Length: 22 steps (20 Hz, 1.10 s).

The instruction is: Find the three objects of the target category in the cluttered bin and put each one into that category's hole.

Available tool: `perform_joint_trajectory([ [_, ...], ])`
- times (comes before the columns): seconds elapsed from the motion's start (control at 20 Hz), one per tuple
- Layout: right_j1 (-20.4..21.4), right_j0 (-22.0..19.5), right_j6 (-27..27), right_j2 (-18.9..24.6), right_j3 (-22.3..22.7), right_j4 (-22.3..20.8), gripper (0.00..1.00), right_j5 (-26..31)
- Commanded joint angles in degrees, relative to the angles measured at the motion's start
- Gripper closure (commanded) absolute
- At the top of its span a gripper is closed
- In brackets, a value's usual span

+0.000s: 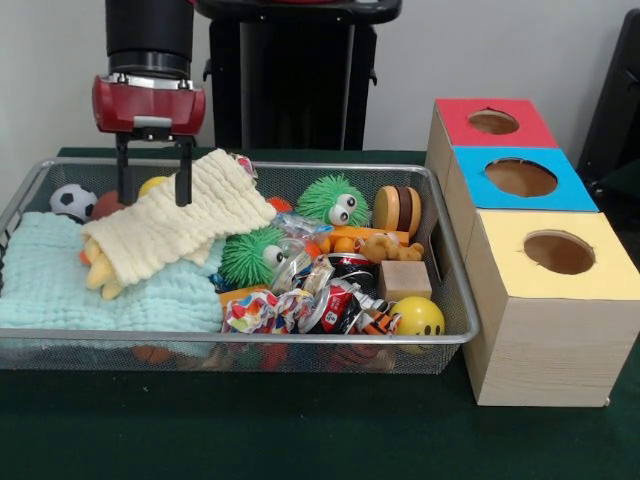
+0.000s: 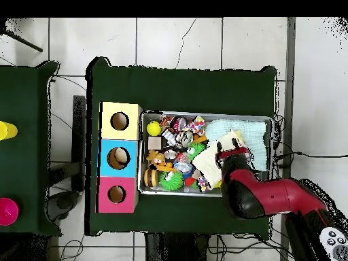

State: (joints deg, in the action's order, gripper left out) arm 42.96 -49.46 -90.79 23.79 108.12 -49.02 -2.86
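Note:
The silver wire-mesh bin (image 1: 452, 262) holds mixed toys; it also shows in the overhead view (image 2: 204, 114). My gripper (image 1: 154, 190) is open and hangs at the bin's back left in the front view, its fingers on either side of a yellow rounded thing (image 1: 152, 184) at the upper edge of a cream cloth (image 1: 170, 228). It shows above the cloth in the overhead view too (image 2: 231, 145). A yellow plush with orange parts (image 1: 101, 273), perhaps the duck, pokes out under the cloth's lower left end. A tan-brown teddy bear (image 1: 391, 248) lies at the right, also in the overhead view (image 2: 158, 162). No third plush shows.
Three wooden boxes with round holes stand right of the bin: red top (image 1: 492, 122), blue top (image 1: 521, 177), yellow top (image 1: 558, 252). A light blue cloth (image 1: 60, 285), two green spiky balls (image 1: 333, 200), a soccer ball (image 1: 72, 200), a smiley ball (image 1: 417, 316) and wrappers fill the bin.

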Motion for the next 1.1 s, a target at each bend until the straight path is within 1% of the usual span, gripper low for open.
perform_joint_trajectory([
  [0.05, -0.22, -1.54, -3.48, 6.32, -1.59, -1.89, 0.00, 0.50],
  [0.25, -0.81, -1.85, -3.24, 6.45, -2.83, -1.85, 0.00, 0.85],
  [0.35, -1.80, -2.12, -2.86, 6.91, -3.53, -1.75, 0.00, 1.61],
  [0.4, -2.54, -1.16, -3.39, 5.54, -4.18, -1.96, 0.00, 0.62],
  [0.5, -5.41, 3.40, -4.33, -0.61, -7.72, -2.42, 0.00, -2.11],
  [0.55, -7.50, 6.64, -4.82, -4.89, -9.93, -2.28, 0.00, -4.46],
  [0.6, -9.76, 9.07, -5.09, -8.31, -11.74, -1.66, 0.00, -6.96],
  [0.7, -13.16, 12.58, -5.08, -13.58, -14.22, 0.49, 0.00, -11.18],
  [0.9, -17.09, 18.65, -4.49, -22.06, -17.12, 4.78, 0.00, -15.03],
  [1.1, -20.87, 23.34, -3.80, -28.22, -18.80, 9.56, 0.00, -17.86],
])
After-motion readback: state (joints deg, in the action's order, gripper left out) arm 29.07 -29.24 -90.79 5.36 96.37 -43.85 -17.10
